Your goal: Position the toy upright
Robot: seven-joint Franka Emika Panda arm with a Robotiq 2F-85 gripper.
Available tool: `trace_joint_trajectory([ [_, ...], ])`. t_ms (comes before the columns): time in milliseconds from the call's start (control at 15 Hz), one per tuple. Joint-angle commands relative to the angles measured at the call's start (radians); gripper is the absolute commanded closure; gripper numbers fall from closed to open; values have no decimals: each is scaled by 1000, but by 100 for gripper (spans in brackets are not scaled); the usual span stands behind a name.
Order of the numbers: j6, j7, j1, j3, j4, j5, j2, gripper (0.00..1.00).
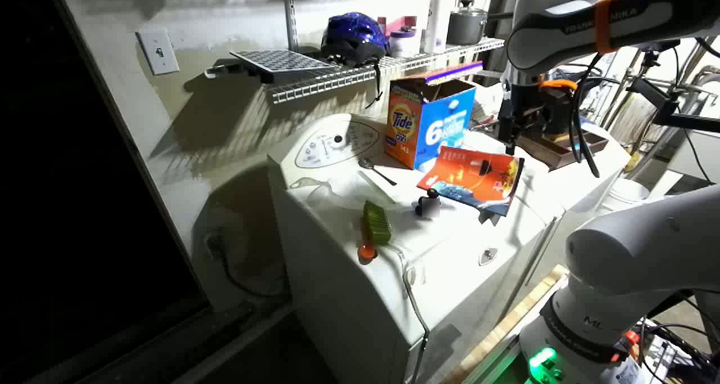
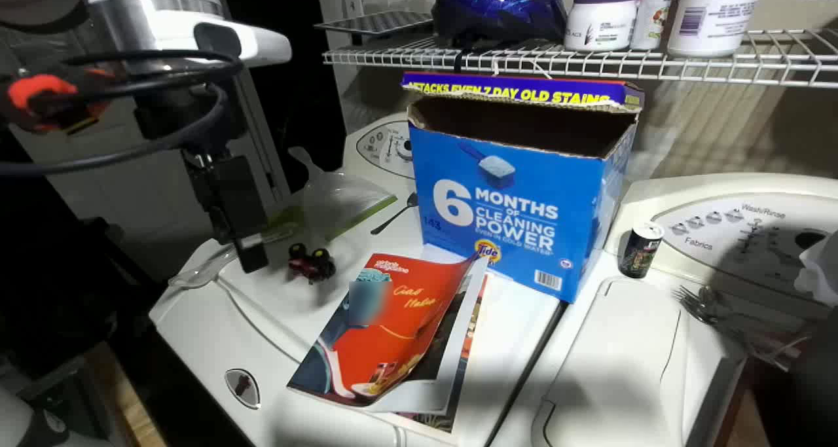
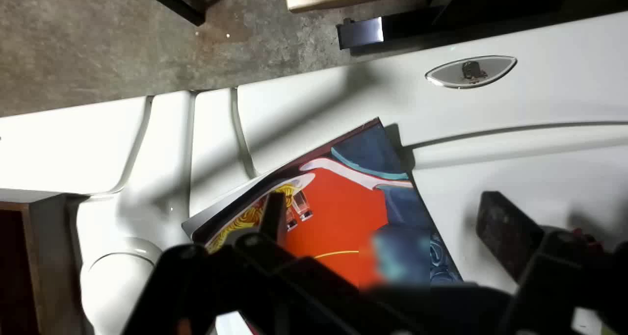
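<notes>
The toy [image 2: 311,265] looks like a small dark red vehicle with black, yellow-hubbed wheels. It lies on the white washer top with wheels facing up, so it appears overturned. In an exterior view the toy [image 1: 432,194] sits left of the magazine, partly blurred. In the wrist view a dark red bit [image 3: 586,236] beyond the right finger may be it. My gripper [image 3: 390,222] is open and empty above the magazine, away from the toy. It also shows in both exterior views [image 1: 510,142] [image 2: 241,247]. A green bristled brush [image 1: 377,224] with an orange ball end lies nearby.
A tall orange-and-blue detergent box [image 1: 430,120] stands behind the magazine [image 1: 472,179]. A spoon [image 1: 377,170] and clear dustpan [image 2: 337,201] lie near the control panel. A wooden box [image 1: 557,148] and a can [image 2: 641,250] stand farther along. A wire shelf [image 2: 510,61] overhangs the back.
</notes>
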Motion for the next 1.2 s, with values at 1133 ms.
trace_joint_trajectory([
  [1133,396,25,161,20,-219,193,5,0],
])
